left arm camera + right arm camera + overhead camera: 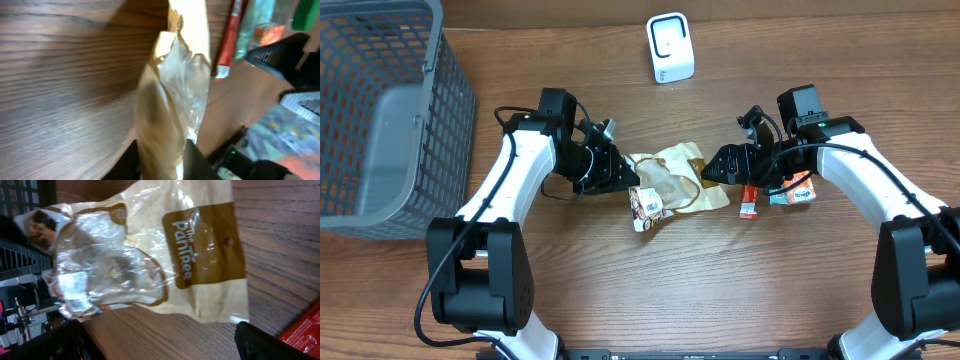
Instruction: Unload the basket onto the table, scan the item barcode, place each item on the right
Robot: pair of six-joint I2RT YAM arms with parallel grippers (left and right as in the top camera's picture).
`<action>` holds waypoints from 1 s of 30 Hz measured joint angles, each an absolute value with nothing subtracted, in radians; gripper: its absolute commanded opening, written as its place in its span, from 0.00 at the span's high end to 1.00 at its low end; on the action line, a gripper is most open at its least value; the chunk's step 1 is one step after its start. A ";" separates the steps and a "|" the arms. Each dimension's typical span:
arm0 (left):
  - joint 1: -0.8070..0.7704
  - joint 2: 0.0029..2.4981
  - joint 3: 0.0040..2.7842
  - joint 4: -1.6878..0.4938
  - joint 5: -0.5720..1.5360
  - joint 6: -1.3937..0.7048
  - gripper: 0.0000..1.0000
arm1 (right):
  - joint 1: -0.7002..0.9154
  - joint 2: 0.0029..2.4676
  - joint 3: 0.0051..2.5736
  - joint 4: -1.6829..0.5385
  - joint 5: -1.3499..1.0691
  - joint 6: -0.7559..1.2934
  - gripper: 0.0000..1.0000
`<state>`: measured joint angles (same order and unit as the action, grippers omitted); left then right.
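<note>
Left gripper nearly closed, pinching left edge of snack bag. Wrist cam shows clear-and-tan plastic squeezed between fingers. Bag sits mid-desk, between both arms. Right gripper wide open, holding nothing, just beside bag's right edge, not touching far as I can tell. Red packet and orange one lie under right arm. White scanner at far edge, well apart from bag. Grey basket far left.
</note>
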<state>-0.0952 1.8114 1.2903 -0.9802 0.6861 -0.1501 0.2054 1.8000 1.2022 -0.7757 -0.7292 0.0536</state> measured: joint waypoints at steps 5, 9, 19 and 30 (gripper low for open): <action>-0.141 1.812 1.288 -0.957 0.577 -0.168 0.13 | 0.210 1.800 1.203 -0.776 -0.729 0.053 0.00; -0.186 1.812 1.267 -0.908 0.491 -0.220 0.07 | 0.211 1.800 1.202 -0.771 -0.728 0.054 0.00; -0.249 1.812 1.158 -0.753 0.387 -0.363 0.00 | 0.215 1.800 1.169 -0.665 -0.695 0.059 0.00; -0.249 1.812 1.083 -0.677 0.336 -0.436 0.00 | 0.313 1.800 1.116 -0.522 -0.545 0.172 0.00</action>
<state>-0.2493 1.8118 1.0828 -0.6769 0.3359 -0.4362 0.3130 1.8000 1.1156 -0.5217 -0.5453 0.1722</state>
